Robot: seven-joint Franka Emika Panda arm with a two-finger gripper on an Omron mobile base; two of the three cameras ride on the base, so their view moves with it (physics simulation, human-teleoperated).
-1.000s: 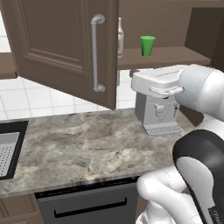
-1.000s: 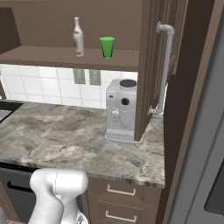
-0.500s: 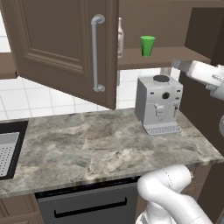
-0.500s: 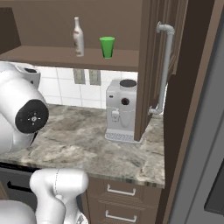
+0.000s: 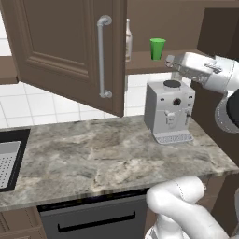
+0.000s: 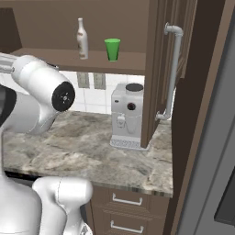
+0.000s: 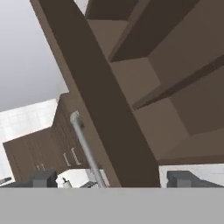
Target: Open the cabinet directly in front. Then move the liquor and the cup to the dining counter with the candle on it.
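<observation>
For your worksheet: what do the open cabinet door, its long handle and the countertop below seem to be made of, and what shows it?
Cabinet door: likely dark brown wood, matte, with a raised panel. Handle: apparently brushed metal; a silver-grey bar with soft highlights. Countertop: looks like polished stone, grey-brown with marbled veining. All rendered, so these are judgements from appearance.

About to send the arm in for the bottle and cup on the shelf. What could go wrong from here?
1. The liquor is tall and narrow and stands close to the cup; reaching for one may topple the other.
2. The open cabinet door hangs out over the counter, so a wide arm swing could clip it.
3. The coffee machine sits just below the shelf; a low approach by the open gripper may knock it.
</observation>
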